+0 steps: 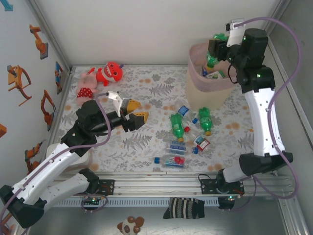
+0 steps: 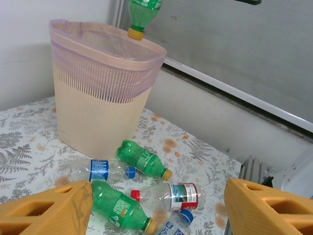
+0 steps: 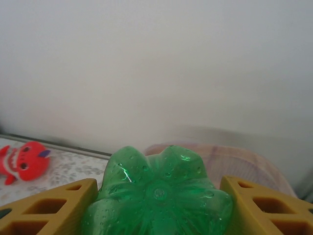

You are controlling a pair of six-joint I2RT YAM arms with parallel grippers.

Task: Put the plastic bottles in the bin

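Overhead, the right fingers [image 3: 266,208] grip a green bottle [image 3: 159,196] vertically, cap down, just above the bin [image 2: 98,112] mouth, while the left fingers [image 2: 49,210] gape empty.

**Bin** [image 2: 98,112]: the lower body is cream plastic, finely ribbed and matt. The upper rim is wrapped in a thin, wrinkled pink layer; film or mesh cannot be told.

**Raised green bottle** [image 3: 161,196]: translucent glossy plastic with a lobed moulded base, speckled with small droplets.

**Clear bottle** [image 2: 171,195], lying on the bench: transparent glossy plastic with a shiny printed label and a smooth red cap.

**Left fingers** [image 2: 46,210] and **right fingers** [image 3: 49,208]: yellow-orange plastic, matt, faintly rough and hollow-celled.

**Bench** [image 1: 146,142]: a matt floral-printed cover that looks like cloth.

**Plush toy** [image 1: 111,73], far-left corner: soft, fuzzy fabric.

**Rail** [image 1: 156,183], near edge: bare grooved metal.
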